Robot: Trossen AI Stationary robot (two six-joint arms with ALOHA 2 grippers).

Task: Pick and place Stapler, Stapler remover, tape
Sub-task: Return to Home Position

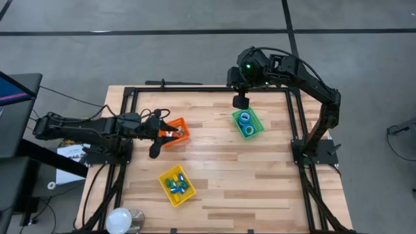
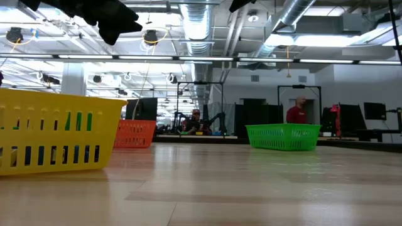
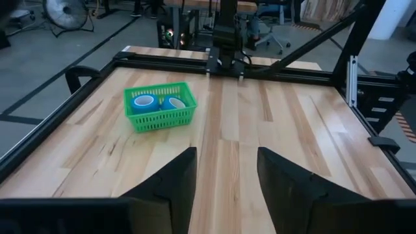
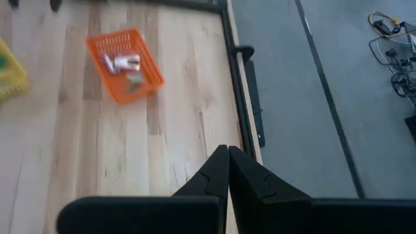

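Two blue tape rolls (image 1: 246, 123) lie in a green bin (image 1: 256, 119) at the far right of the table; the left wrist view also shows the tape (image 3: 158, 103). An orange bin (image 1: 177, 123) holds small white-and-red items (image 4: 123, 63). A yellow bin (image 1: 164, 182) holds small blue and green pieces (image 1: 178, 185). Which of these are the stapler and the stapler remover I cannot tell. My left gripper (image 3: 226, 188) is open and empty, raised over the orange bin. My right gripper (image 4: 228, 169) is shut and empty, raised over the far edge behind the green bin (image 1: 242, 101).
A black metal frame (image 1: 296, 117) runs around the wooden table top. A white round object (image 1: 120, 221) stands at the near left corner. Bare wood (image 1: 247, 175) spans the middle and near right. People (image 2: 300, 110) are in the room far behind the table.
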